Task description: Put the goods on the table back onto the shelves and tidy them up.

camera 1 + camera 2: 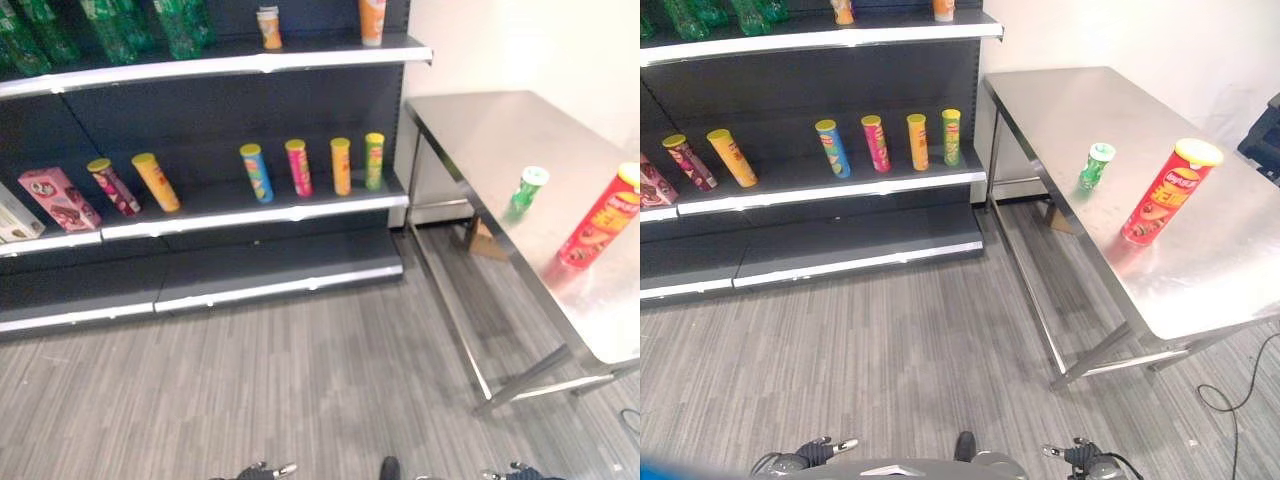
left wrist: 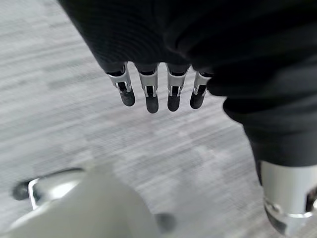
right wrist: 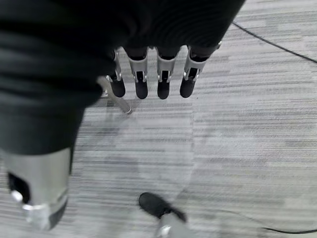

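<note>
- While both arms hang low at six o'clock, the left hand (image 2: 158,91) and the right hand (image 3: 151,79) each point relaxed, straight fingers at the grey plank floor (image 1: 890,350), holding nothing.
- On the steel table (image 1: 1200,260), at about two o'clock, a tall red chip can (image 1: 1165,195) with a yellow lid stands upright near the front part.
- Just toward ten o'clock of it, apart from it, stands a small green can (image 1: 1095,167) with a white lid.
- At eleven o'clock the dark shelves (image 1: 250,215) carry goods on the middle board: four upright cans side by side, blue (image 1: 256,173), pink (image 1: 298,167), orange (image 1: 341,166) and green (image 1: 373,161).
- Further toward nine o'clock lean a yellow can (image 1: 155,182), a dark red can (image 1: 112,186) and a pink box (image 1: 58,198).
- Green bottles (image 1: 115,28) stand on the top board.
</note>
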### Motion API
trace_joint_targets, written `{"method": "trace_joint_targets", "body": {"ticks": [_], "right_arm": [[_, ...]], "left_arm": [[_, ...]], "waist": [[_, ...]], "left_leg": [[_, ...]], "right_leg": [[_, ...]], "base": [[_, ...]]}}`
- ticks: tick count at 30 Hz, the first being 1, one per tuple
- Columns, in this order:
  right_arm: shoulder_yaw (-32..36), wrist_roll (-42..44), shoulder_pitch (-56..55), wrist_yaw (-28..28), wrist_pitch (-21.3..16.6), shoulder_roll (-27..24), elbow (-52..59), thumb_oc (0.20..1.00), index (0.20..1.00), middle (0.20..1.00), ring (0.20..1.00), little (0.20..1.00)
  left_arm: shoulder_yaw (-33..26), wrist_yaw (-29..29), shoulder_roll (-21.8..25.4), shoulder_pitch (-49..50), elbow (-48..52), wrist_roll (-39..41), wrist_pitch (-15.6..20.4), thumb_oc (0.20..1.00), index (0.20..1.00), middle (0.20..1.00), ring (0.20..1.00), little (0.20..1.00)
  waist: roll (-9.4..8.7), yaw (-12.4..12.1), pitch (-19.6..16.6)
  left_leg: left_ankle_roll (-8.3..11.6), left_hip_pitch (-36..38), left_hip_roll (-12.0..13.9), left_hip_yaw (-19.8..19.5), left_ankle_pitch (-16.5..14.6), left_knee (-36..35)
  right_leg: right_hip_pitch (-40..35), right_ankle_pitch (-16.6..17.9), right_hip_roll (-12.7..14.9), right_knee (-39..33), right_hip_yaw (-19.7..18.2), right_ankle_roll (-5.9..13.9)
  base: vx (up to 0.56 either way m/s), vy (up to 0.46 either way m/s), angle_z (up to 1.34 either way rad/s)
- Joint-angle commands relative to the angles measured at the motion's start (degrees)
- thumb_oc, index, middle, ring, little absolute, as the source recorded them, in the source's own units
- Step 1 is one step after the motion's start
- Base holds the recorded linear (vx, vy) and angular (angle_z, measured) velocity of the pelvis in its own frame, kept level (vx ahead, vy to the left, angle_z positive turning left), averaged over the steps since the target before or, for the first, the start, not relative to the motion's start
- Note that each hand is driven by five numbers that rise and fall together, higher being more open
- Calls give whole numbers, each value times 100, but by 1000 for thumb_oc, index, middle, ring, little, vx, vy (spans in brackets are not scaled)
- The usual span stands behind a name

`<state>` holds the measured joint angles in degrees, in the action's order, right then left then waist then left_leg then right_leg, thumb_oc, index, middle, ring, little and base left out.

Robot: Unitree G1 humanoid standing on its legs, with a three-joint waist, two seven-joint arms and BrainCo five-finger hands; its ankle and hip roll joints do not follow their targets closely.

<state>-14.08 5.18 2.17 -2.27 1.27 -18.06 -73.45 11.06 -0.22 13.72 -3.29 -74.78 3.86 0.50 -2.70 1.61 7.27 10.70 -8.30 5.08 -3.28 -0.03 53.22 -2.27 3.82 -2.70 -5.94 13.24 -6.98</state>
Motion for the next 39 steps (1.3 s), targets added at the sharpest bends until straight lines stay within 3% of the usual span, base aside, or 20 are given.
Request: {"method": "trace_joint_targets", "body": {"ticks": [1,3,4,5,6,8,9,12,15,22,28,31,35,38,39], "right_arm": [[12,174,-22,-76,-17,-87,-48,1000,1000,1000,1000,1000],[-2,179,13,-85,-28,-84,-59,1000,1000,1000,1000,1000],[-45,145,47,-103,-41,-103,-69,1000,1000,1000,1000,1000],[-65,124,64,-110,-51,-123,-69,1000,1000,1000,1000,1000],[-65,124,64,-110,-51,-123,-69,1000,1000,1000,1000,1000],[-48,102,81,-128,-58,-160,-77,1000,1000,1000,1000,1000],[-20,87,50,-133,-78,-115,-86,1000,1000,1000,1000,1000],[29,61,3,-150,-79,-82,-106,1000,1000,1000,1000,1000],[135,46,3,-149,-59,-84,-153,1000,1000,1000,1000,1000],[727,363,-30,-261,-60,-256,-325,1000,1000,1000,1000,1000],[1859,866,-377,-403,-73,-910,-634,1000,1000,1000,1000,1000],[2803,1471,-627,-524,-178,-1480,-457,1000,1000,1000,1000,1000],[3516,2040,-778,-557,-343,-1921,-153,1000,1000,1000,1000,1000],[4138,2640,-747,-443,-673,-2534,931,1000,1000,1000,1000,1000],[4150,2636,-761,-450,-665,-2532,951,1000,1000,1000,1000,1000]], "left_arm": [[178,93,282,-48,163,88,36,1000,1000,1000,1000,1000],[172,85,244,-58,155,142,44,1000,1000,1000,1000,1000],[175,94,239,-48,169,180,75,1000,1000,1000,1000,1000],[184,93,242,-43,173,202,88,1000,1000,1000,1000,1000],[183,93,242,-44,173,202,88,1000,1000,1000,1000,1000],[189,137,265,-43,122,194,66,1000,1000,1000,1000,1000],[206,106,235,-20,-10,150,58,1000,1000,1000,1000,1000],[184,107,231,2,-17,163,73,1000,1000,1000,1000,1000],[145,116,285,1,-13,138,94,1000,1000,1000,1000,1000],[-3,143,489,-53,88,245,137,1000,1000,1000,1000,1000],[-67,106,703,-80,87,125,160,1000,1000,1000,1000,1000],[-127,71,699,-18,47,44,142,1000,1000,1000,1000,1000],[-156,53,661,11,-22,-20,126,1000,1000,1000,1000,1000],[-225,-7,647,79,-8,-1,94,1000,1000,1000,1000,1000],[-221,-7,641,78,-8,-2,93,1000,1000,1000,1000,1000]], "waist": [[-89,81,279],[-120,4,321],[-68,-126,350],[12,-193,346],[6,-186,339],[117,-291,349],[150,-263,268],[115,-221,144],[28,-199,-54],[-8,-124,-102],[11,89,49],[-11,260,135],[-27,347,100],[-67,366,5],[-55,364,-2]], "left_leg": [[-618,421,-5,549,-171,-1765],[-744,103,-114,667,-530,-2388],[-753,-194,-328,534,-429,-3484],[-699,-189,-410,335,-111,-4184],[-699,-185,-418,330,-85,-4217],[-591,-339,-453,-79,457,-4943],[-603,-89,-386,-139,470,-5275],[-656,122,-431,-136,410,-5395],[-767,474,-480,161,297,-5649],[-930,668,-532,576,83,-5728],[-1109,925,-576,798,-102,-5775],[-1194,1171,-571,898,-218,-5809],[-1187,1265,-571,950,-310,-5822],[-1097,1236,-485,1057,-390,-5822],[-1096,1232,-479,1056,-392,-5822]], "right_leg": [[55,-417,427,94,-155,931],[-54,-505,484,94,-227,993],[-169,-601,454,94,-327,1039],[-244,-665,375,94,-395,1038],[-236,-663,382,94,-388,1039],[-470,-826,259,94,-490,1017],[-557,-884,209,94,-555,1013],[-567,-894,297,94,-617,1055],[-563,-866,474,123,-781,1215],[-214,-869,709,675,-883,1466],[373,-871,834,1938,-877,1662],[587,-644,939,2544,-786,1688],[618,-627,997,2527,-792,1681],[599,-516,1176,1683,-641,1714],[587,-498,1168,1649,-635,1714]], "base": [[165,-3,-43],[180,79,-14],[286,158,-10],[221,131,-7],[179,97,-13],[254,125,-32],[253,123,-36],[203,141,-41],[217,203,-35],[79,163,-44],[36,166,-32],[51,112,-25],[60,62,-11],[43,-43,-23],[40,-53,-34]]}}
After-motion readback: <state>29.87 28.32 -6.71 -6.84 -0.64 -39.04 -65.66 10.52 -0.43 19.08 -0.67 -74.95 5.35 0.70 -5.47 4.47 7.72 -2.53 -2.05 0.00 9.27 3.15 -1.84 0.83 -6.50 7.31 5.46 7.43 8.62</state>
